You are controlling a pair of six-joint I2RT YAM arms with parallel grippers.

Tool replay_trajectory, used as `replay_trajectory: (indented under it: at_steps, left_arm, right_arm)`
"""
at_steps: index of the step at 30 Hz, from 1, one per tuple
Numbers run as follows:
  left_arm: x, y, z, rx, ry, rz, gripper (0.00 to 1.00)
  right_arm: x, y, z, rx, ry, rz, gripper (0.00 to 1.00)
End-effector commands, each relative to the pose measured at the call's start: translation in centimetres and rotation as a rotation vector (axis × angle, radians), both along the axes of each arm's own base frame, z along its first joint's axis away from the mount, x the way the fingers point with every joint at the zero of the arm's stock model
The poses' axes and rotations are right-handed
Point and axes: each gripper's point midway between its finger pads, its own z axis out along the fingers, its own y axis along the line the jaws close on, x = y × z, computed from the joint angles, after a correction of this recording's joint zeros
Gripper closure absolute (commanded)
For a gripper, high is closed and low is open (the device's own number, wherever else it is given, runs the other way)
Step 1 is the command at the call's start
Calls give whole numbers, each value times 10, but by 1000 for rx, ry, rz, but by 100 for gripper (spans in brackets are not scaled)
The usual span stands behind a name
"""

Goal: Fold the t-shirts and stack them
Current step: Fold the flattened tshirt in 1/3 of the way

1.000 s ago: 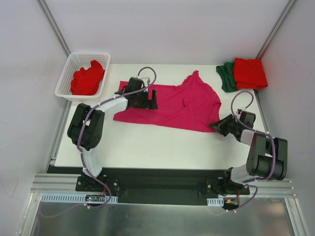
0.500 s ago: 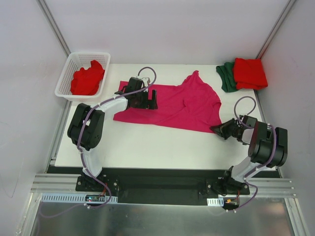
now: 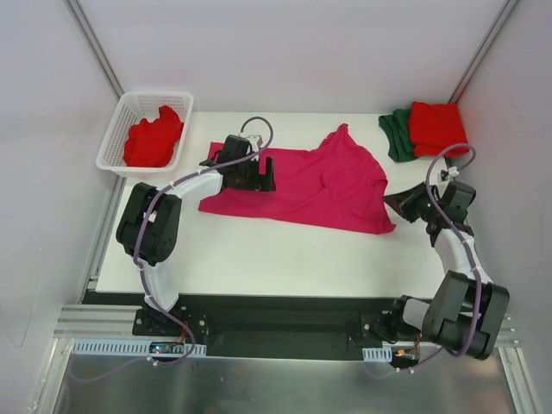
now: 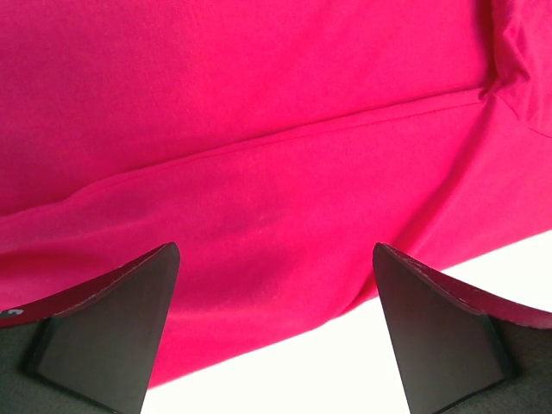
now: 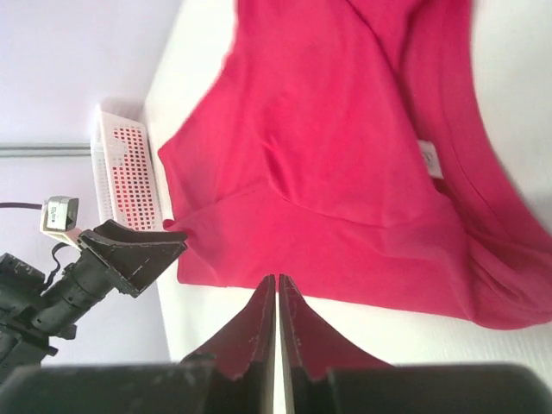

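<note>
Hovering over the left part of the pink shirt (image 3: 319, 185), the left gripper (image 3: 255, 172) has its jaws spread wide and nothing in them. Its wrist view shows cloth and a seam right under the fingers. The right gripper (image 5: 276, 283) is clenched tight with its tips at the shirt's right edge. No cloth is visibly pinched, so it looks empty.

The pink shirt lies opened out mid-table (image 3: 259, 259). It is wrinkled, and one sleeve pokes toward the far side. A folded red shirt (image 3: 440, 128) sits on a folded green shirt (image 3: 395, 136) at the far right corner. Another red shirt (image 3: 153, 140) is bunched in the white basket (image 3: 114, 138), far left.

Likely step: getting hold of the pink shirt for its first fold. Roughly half the task looks done.

Risks:
- The left jaws may close mid-panel and grab both layers, bunching the cloth instead of catching a hem.
- The shut right gripper can only push, which may drag the edge under itself or crumple it.
- Uneven pulls from the two sides would skew the fold.
- Folding over the present wrinkles gives a lumpy piece that sits badly on the stack.
</note>
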Motion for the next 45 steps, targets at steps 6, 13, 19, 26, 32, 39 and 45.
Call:
replay_trajectory:
  at_steps: [6,13,19,26,32,39,45]
  left_arm:
    - [-12,40,44,-109,-36,100,4]
    - [-30,114,42,-134,-30,281,2]
    - [-53,130,29,-143,10,371,2]
    - [-80,152,16,-89,46,479,1]
    - [-87,182,-6,-81,116,597,1]
    - [-78,192,-27,-76,186,638,5]
    - [-62,189,-37,-97,198,636,15]
  right_arm:
    - [-29,-3,-1,-113,68,14,65]
    - [-49,1,-28,-144,169,36,43]
    - [-46,9,-25,-148,172,75,40]
    - [-41,17,-19,-147,163,102,40]
    - [-41,21,-19,-136,162,118,40]
    - [-40,22,-13,-130,151,115,40]
    - [-40,21,-11,-136,148,108,40]
